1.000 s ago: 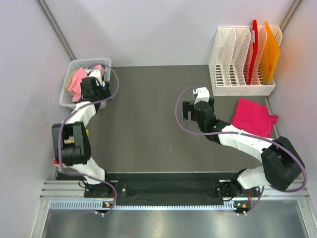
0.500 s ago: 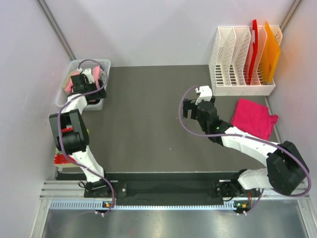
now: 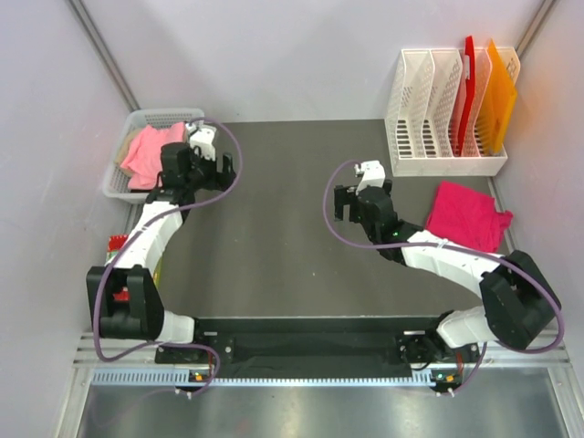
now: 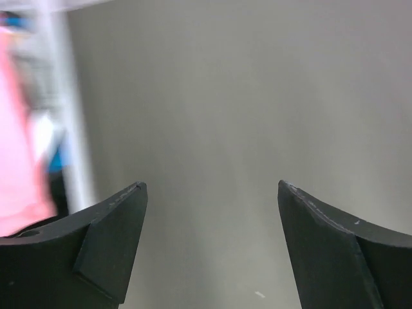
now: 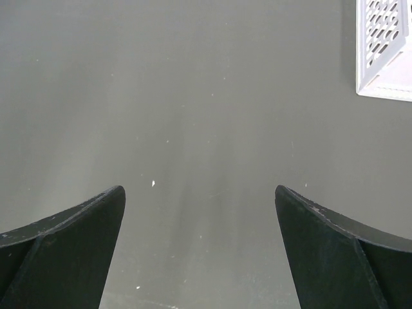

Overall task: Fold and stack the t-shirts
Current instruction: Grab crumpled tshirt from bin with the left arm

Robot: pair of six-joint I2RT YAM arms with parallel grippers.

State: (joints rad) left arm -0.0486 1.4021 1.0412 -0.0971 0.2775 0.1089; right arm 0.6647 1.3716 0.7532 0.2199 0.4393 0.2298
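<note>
The salmon-pink t-shirt (image 3: 151, 151) sits in the basket (image 3: 162, 113) (far left); the magenta t-shirt (image 3: 467, 216) lies on the desk (image 3: 274, 246) at right. The left end effector (image 4: 212, 193) and right end effector (image 5: 199, 193) are both spread wide, empty.

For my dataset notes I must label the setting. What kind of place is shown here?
Probably a robot lab test cell, not a home: left arm and right arm bolted to a metal rail, plain pale walls enclosing a dark table.
</note>
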